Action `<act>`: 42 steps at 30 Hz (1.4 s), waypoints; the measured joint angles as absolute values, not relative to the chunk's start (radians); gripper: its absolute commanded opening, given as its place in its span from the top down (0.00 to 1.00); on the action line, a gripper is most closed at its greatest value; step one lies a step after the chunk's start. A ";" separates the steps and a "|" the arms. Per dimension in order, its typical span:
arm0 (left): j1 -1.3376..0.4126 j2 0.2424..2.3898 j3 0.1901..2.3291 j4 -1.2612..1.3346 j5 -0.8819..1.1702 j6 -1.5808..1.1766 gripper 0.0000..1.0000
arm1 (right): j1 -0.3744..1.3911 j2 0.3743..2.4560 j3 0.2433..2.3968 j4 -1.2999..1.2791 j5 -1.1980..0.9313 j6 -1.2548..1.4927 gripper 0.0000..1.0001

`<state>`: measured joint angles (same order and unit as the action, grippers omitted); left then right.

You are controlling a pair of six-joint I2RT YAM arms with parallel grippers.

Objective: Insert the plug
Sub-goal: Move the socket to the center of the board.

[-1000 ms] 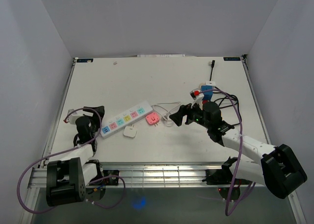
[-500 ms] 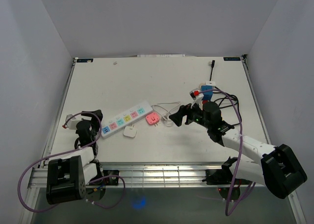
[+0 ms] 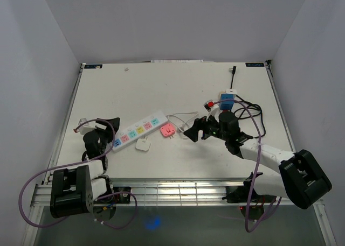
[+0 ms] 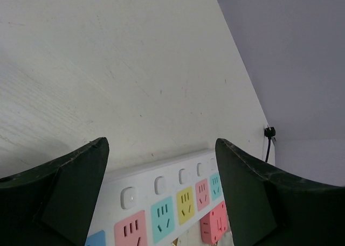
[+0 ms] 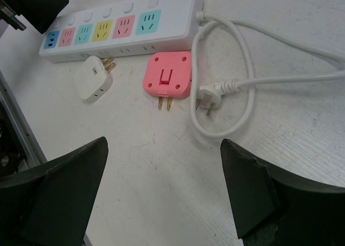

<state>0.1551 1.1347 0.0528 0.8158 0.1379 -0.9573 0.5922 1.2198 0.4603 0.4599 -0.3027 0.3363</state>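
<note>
A white power strip (image 3: 139, 129) with coloured sockets lies left of centre on the table. In the left wrist view, the power strip (image 4: 161, 200) fills the space between my fingers. A pink plug (image 3: 167, 130) and a white plug (image 3: 143, 145) lie loose beside the strip. In the right wrist view, the pink plug (image 5: 167, 76) has its prongs pointing toward me, and the white plug (image 5: 94, 79) is to its left. My left gripper (image 3: 109, 126) is open at the strip's left end, holding nothing. My right gripper (image 3: 193, 129) is open and empty, just right of the pink plug.
The strip's white cord (image 5: 237, 84) loops beside the pink plug and ends in its own three-pin plug (image 5: 207, 98). A blue and red adapter with black cables (image 3: 226, 102) sits behind my right arm. A black cable end (image 3: 233, 71) lies at the back.
My left gripper turned and shifted slightly at the strip's end. My right arm shifted slightly left toward the pink plug.
</note>
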 measured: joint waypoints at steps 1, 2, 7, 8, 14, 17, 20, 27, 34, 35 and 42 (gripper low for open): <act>0.155 1.144 0.053 0.819 0.150 -0.957 0.09 | 0.592 1.227 0.460 0.460 -0.308 0.336 0.10; 0.155 1.154 0.053 0.826 0.162 -0.957 0.09 | 0.592 1.233 0.461 0.460 -0.312 0.336 0.10; 0.155 1.169 0.053 0.847 0.181 -0.958 0.09 | 0.592 1.252 0.462 0.461 -0.326 0.334 0.10; 0.155 1.169 0.053 0.847 0.181 -0.958 0.09 | 0.592 1.252 0.462 0.461 -0.328 0.334 0.10; 0.155 1.137 0.053 0.814 0.118 -0.978 0.07 | 0.592 1.252 0.462 0.461 -0.338 0.333 0.10; 0.157 1.073 0.052 0.770 0.043 -0.993 0.02 | 0.592 1.252 0.462 0.462 -0.342 0.333 0.10; 0.159 0.997 0.052 0.732 -0.042 -1.015 0.02 | 0.592 1.252 0.462 0.464 -0.344 0.333 0.10; 0.162 1.031 0.052 0.696 -0.123 -1.049 0.02 | 0.592 1.252 0.462 0.467 -0.347 0.333 0.10; 0.162 1.101 0.051 0.670 -0.102 -1.057 0.02 | 0.592 1.252 0.462 0.467 -0.347 0.334 0.10; 0.162 1.110 0.051 0.671 -0.093 -1.056 0.02 | 0.592 1.252 0.462 0.467 -0.347 0.334 0.10; 0.121 1.183 0.054 0.721 -0.051 -1.056 0.03 | 0.592 1.252 0.462 0.467 -0.346 0.334 0.10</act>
<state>0.1215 1.1828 0.0536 0.7212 -0.0513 -1.0557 0.5922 1.2518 0.4622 0.4675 -0.3458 0.3344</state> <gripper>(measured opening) 0.977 0.900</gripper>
